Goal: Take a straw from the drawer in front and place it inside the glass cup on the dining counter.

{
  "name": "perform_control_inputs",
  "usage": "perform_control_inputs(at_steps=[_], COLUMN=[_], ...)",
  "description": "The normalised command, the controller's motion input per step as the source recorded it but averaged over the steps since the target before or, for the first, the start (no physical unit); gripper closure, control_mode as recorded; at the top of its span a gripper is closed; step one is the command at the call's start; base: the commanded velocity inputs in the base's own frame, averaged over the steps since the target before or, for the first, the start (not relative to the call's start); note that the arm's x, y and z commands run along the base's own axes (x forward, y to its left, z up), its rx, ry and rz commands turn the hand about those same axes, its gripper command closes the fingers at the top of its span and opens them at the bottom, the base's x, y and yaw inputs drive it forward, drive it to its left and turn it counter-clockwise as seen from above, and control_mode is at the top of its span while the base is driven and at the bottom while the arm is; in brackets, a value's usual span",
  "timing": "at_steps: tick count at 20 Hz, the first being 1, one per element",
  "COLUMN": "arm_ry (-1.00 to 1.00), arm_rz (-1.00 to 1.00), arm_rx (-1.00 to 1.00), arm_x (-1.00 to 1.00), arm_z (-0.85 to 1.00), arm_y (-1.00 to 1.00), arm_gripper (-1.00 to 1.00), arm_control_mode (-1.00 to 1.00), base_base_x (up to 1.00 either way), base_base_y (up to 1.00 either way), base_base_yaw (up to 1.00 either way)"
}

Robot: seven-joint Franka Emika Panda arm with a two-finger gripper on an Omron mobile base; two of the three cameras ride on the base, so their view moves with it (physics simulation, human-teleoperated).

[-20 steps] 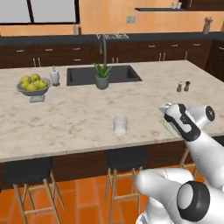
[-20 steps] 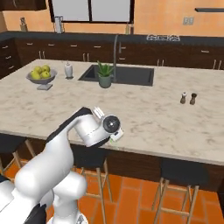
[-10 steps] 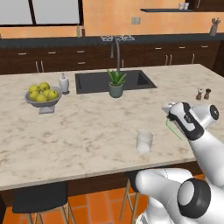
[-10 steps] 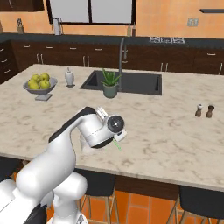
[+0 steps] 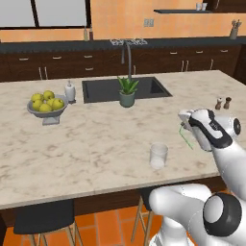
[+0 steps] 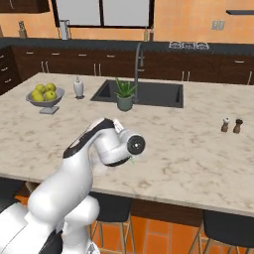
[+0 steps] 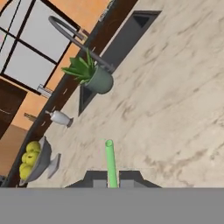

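Overhead, claw (image 7: 113,180) pinching the straw (image 7: 110,162) above beige marble dining counter (image 5: 96,144), glass cup (image 5: 158,155) nearby.

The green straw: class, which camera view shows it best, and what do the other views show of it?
The hand view shows the straw best: a straight green length rising between the two fingertips of the shut gripper. The left base view shows a thin green line beside the hand, right of the glass cup. The right base view shows a green sliver.

White arm (image 6: 99,149) over dining counter (image 6: 188,144)
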Motion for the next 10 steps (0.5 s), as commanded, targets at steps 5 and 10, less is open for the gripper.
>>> perform_control_inputs(at_steps=[5, 10], arm_ry=[-0.17, -0.01], arm_rz=[0.12, 0.1], arm_rx=[0.21, 0.18], arm_x=[0.55, 0.61], arm_z=[0.3, 0.04], arm_y=[0.12, 0.32], arm_gripper=[1.0, 1.0], arm_control_mode=[-1.0, -1.0], base_base_x=[0.0, 0.0], base_base_y=[0.0, 0.0], base_base_yaw=[0.0, 0.0])
